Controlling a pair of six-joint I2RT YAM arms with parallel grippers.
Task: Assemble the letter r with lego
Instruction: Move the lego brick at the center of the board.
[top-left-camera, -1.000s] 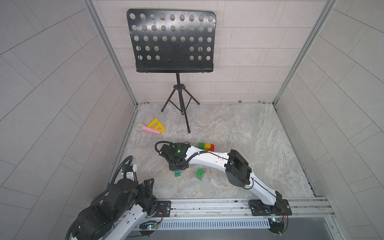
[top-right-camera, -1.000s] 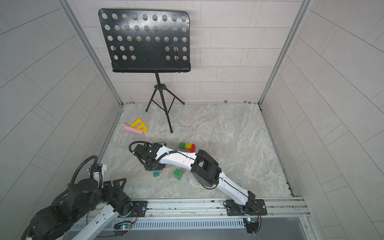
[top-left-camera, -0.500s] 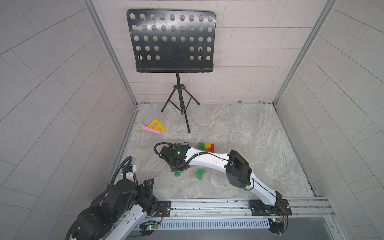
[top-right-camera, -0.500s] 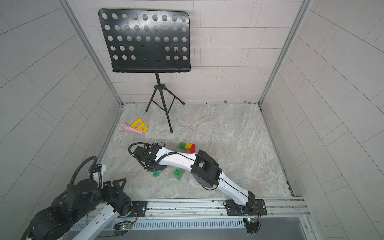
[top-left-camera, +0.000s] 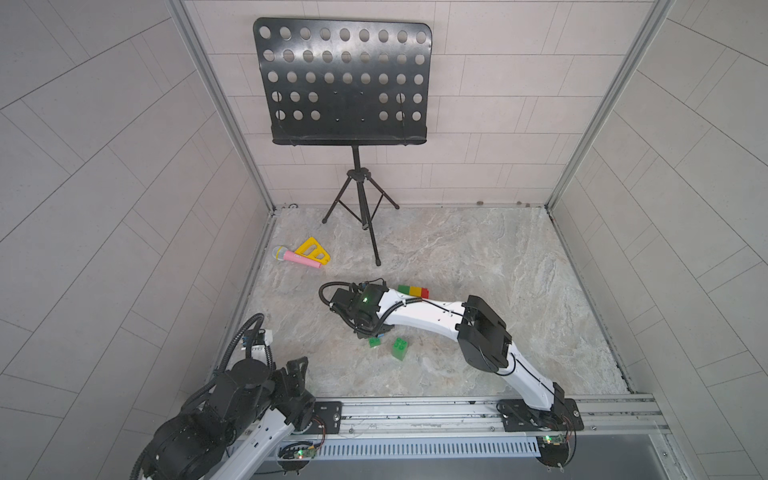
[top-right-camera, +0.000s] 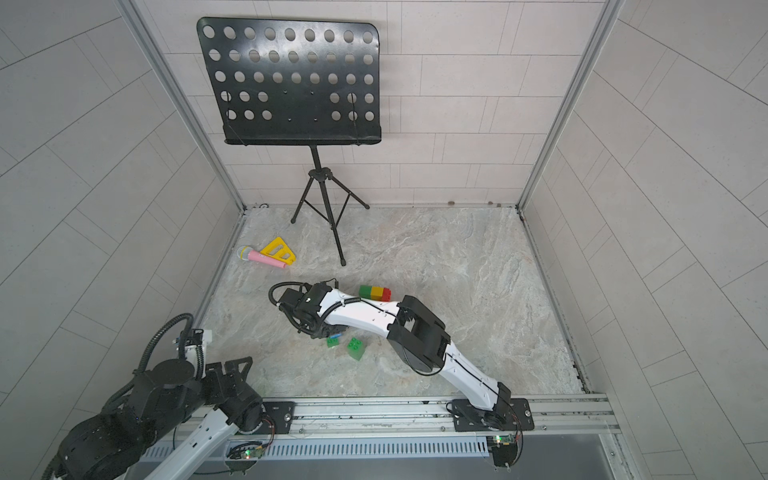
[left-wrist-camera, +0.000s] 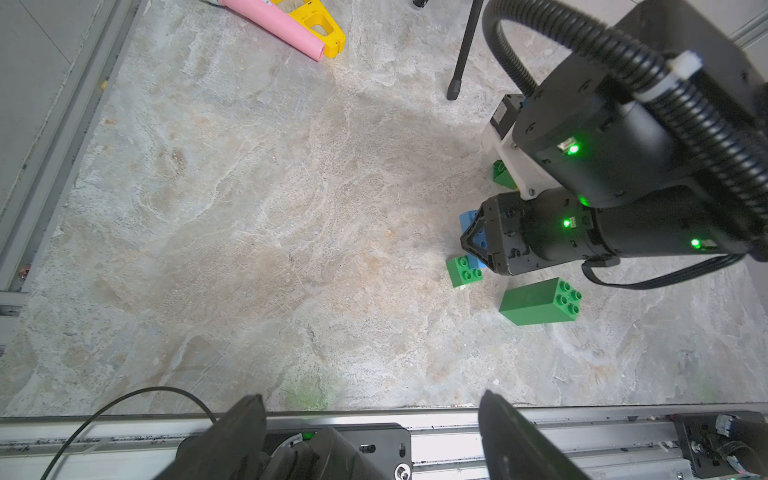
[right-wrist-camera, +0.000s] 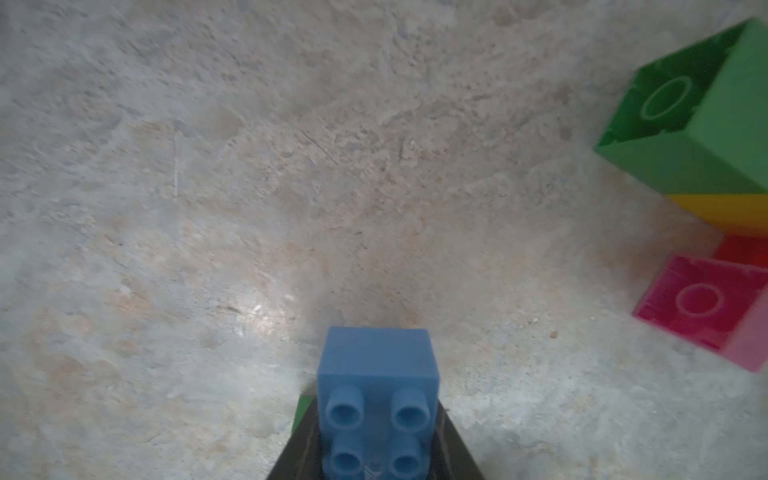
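Blue brick (right-wrist-camera: 376, 361) is clamped in the right gripper (left-wrist-camera: 473, 245), pinched by two opposite sides; studs face back at the wrist camera; blunt end pokes out past the fingertips, so its long axis looks in line with the fingers; rear part hidden, full length unclear; it points down at the table (top-left-camera: 478, 257), low over it, left of centre.

Small green brick (left-wrist-camera: 464, 271) sits studs-up just beside it; contact cannot be told; taller green block (left-wrist-camera: 540, 301) stands studs-up near that.

Green-yellow-red row (top-left-camera: 413, 291) lies on its side farther back, behind the right forearm, long axis running across the table; pink brick (right-wrist-camera: 702, 303) lies by the red end, hollow underside showing in the right wrist view.

Right arm (top-left-camera: 436, 320) reaches from its base on the rail (top-left-camera: 415, 411) diagonally inward; elbow raised; wrist bent down over the bricks.

Left gripper (left-wrist-camera: 374, 436) is spread wide, nothing between its fingers, hovering by the rail at the front left corner; left arm (top-left-camera: 232, 399) folded back on itself.

Music stand (top-left-camera: 340, 79) is at the back wall; toy microphone (top-left-camera: 297, 257) touches the yellow triangle (top-left-camera: 313, 248) near the left wall, well apart from the bricks.
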